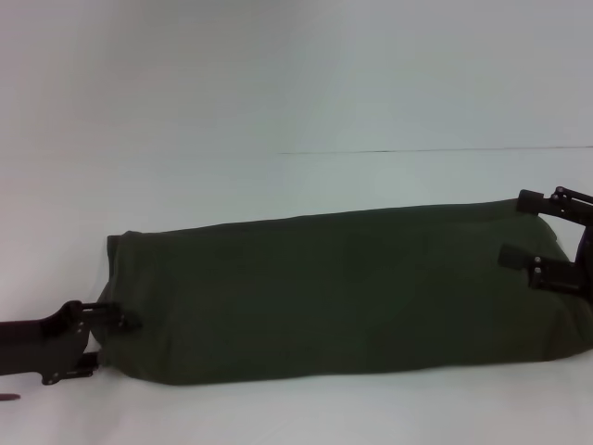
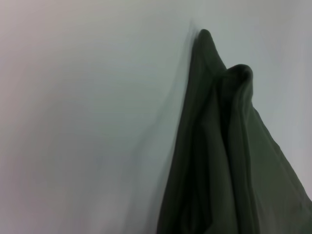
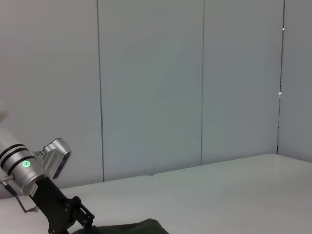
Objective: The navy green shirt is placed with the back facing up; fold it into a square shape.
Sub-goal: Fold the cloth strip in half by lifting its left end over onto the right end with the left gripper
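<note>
Left gripper (image 1: 116, 324) and right gripper (image 1: 528, 227) are each open at an end of the navy green shirt (image 1: 343, 292), stretched over the tabletop (image 1: 278, 185).

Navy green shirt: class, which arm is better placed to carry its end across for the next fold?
Probably the left. Its pincer sits at the navy green shirt's narrow end, cloth bunched there; the right pincer reaches over the other end.

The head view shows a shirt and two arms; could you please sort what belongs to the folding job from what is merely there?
Belongs to the job:
- navy green shirt, lying as a long band
- left end effector, at the shirt's left end
- right end effector, at its right end

Merely there:
- white table
- panelled wall
</note>
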Controlling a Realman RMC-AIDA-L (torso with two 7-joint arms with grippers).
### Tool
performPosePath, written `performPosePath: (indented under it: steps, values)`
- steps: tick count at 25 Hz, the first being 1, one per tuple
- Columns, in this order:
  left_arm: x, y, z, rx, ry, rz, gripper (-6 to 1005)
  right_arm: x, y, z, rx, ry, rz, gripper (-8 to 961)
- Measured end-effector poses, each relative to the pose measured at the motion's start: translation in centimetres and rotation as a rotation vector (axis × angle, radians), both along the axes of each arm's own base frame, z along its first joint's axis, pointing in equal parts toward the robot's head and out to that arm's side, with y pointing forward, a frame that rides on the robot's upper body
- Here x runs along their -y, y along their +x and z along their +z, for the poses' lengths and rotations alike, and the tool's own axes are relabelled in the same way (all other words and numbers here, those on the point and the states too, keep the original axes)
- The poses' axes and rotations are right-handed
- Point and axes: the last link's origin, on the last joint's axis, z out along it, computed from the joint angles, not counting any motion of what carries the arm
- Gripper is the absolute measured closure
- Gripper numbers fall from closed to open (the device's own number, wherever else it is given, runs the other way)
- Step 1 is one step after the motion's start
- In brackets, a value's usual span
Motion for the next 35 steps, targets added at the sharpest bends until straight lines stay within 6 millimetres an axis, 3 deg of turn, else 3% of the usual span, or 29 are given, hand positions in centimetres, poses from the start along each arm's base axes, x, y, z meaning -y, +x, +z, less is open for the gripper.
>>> performPosePath:
  steps: [10,16,35]
  values:
    - [-0.1,0.1,0.0,-0.004,0.0,-0.009,541,0.5,-0.1,-0.5,0.052,-0.079,0.031,136]
    - [-0.1,0.1,0.0,-0.005,0.001,-0.008,639,0.8,0.3,-0.4,0.179,-0.208,0.05,137]
    - [-0.5,0.5,-0.1,-0.028,-0.016,-0.048,877,1.1,0.2,-0.6,0.18,-0.221,0.064,138]
